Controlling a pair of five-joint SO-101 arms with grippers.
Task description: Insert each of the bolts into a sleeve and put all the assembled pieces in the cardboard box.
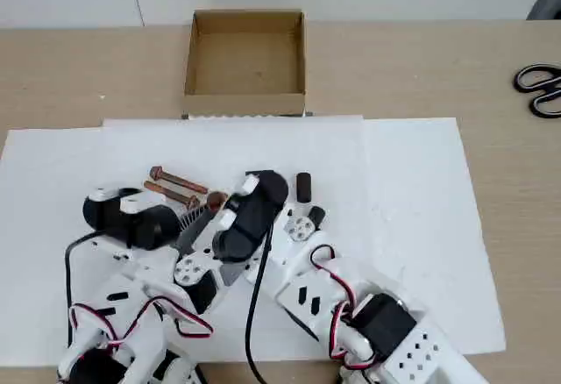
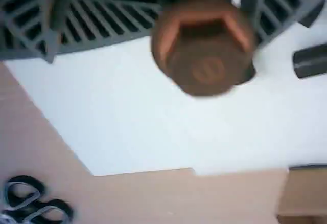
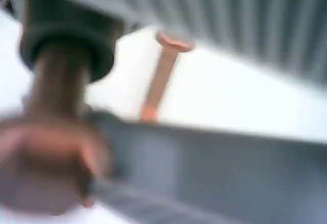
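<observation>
Box: I am seeing the cardboard box point(image 1: 245, 103) at the far side of the table, standing empty, so no assembled piece is delivered yet.
Left gripper: I am holding one bolt point(image 2: 204, 55) in the left gripper point(image 1: 206, 211), jaws pinching its shank, with the head facing the wrist camera above the white sheet point(image 1: 412, 226).
Right gripper: I am reading the right gripper point(image 1: 230, 209) as pressed onto a dark sleeve point(image 3: 66, 42), though the close view is soft, so I am calling that a judgement.
Step in hand: the bolt's shank is entering that sleeve in the right wrist view. I am judging the first insertion to be under way but not seated, since bare shank is showing between sleeve and head.
Waiting bolts: two loose bolts point(image 1: 178, 179) point(image 1: 171, 194) are lying side by side on the sheet, just beyond the grippers.
Waiting sleeves: two spare sleeves point(image 1: 303, 187) point(image 1: 316, 216) are lying near each other on the sheet, on the right arm's side.
Left to do: I am counting three assemblies and three drops into the box.
Off-task: scissors point(image 1: 539, 90) are lying well apart at the table's edge.
</observation>
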